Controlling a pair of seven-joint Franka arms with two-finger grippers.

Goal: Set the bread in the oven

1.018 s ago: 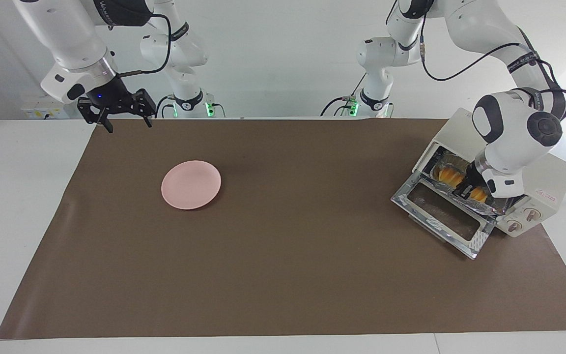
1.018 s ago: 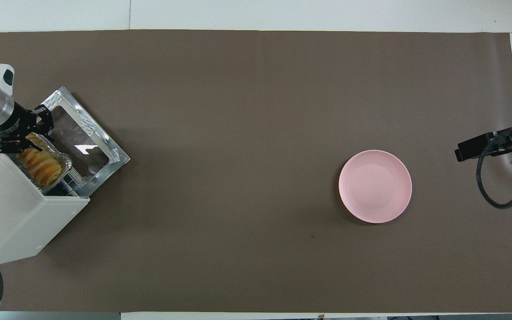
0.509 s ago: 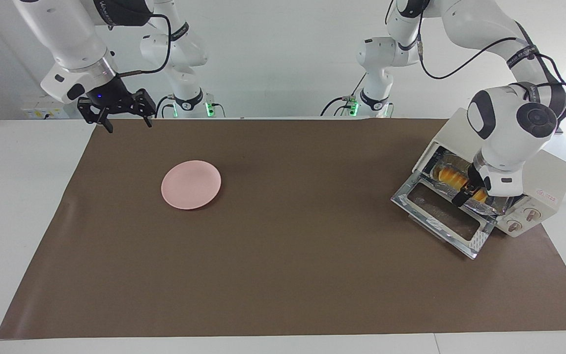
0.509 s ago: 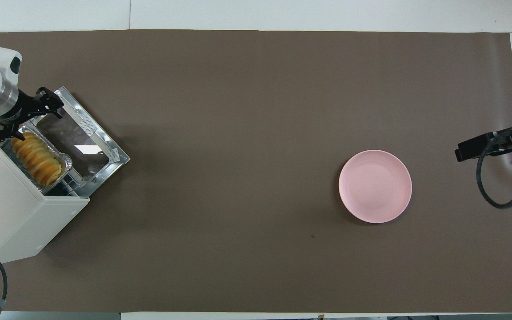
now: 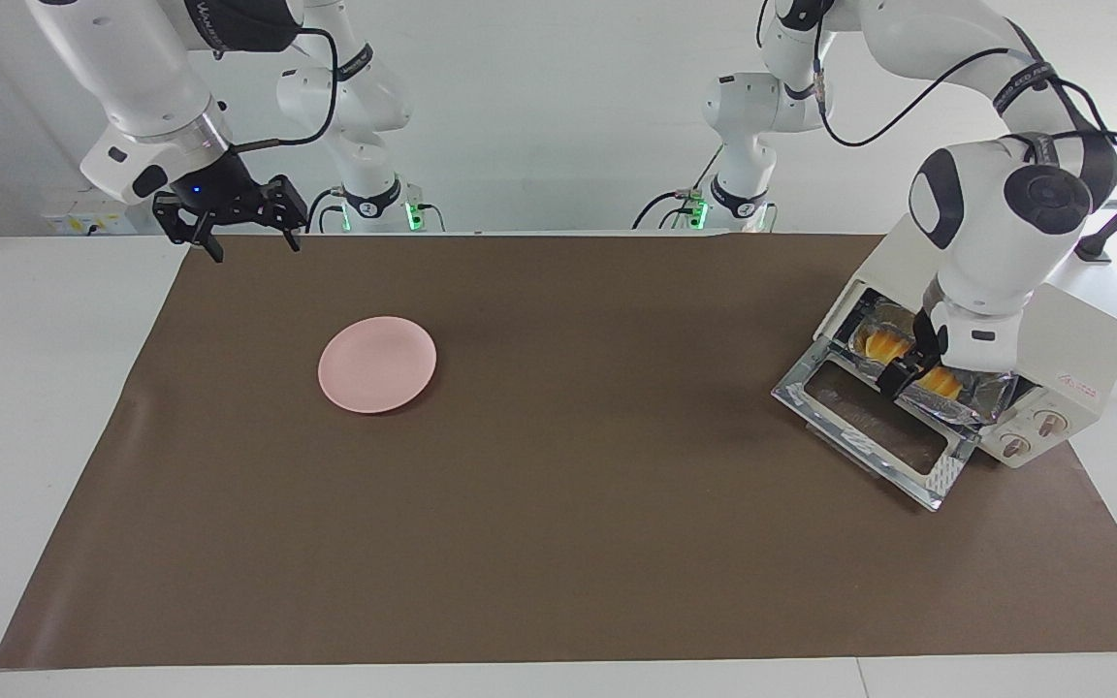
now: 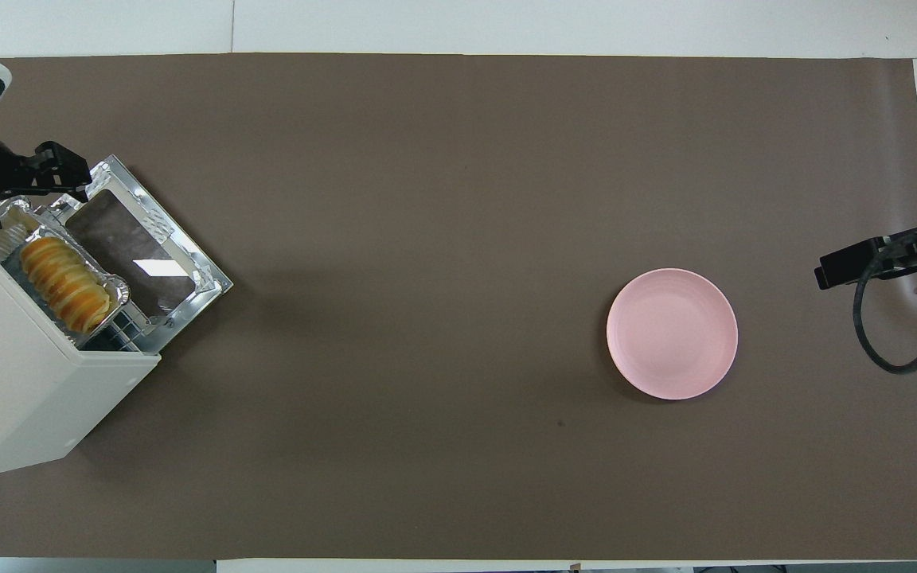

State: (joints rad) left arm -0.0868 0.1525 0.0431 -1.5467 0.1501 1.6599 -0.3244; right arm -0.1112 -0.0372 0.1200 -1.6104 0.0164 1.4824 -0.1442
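Left gripper [image 5: 908,373] has let go of the bread [image 6: 63,283] and risen off it, its fingers now spread above the oven [image 6: 21,374] mouth rather than clamped around the loaf a second ago. That loaf rests in the foil tray [image 6: 112,288] on the rack inside the oven, the door [image 5: 869,427] dropped open. From the facing view the arm hides the loaf's middle. Right gripper [image 5: 246,233] waits unchanged, open, over the mat's edge near the pink plate [image 5: 377,364].

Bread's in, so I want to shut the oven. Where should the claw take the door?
Take the oven door at its free front edge, probably from above. It lies dropped open and flat, hinged at the oven, so that edge likely gives the most leverage.
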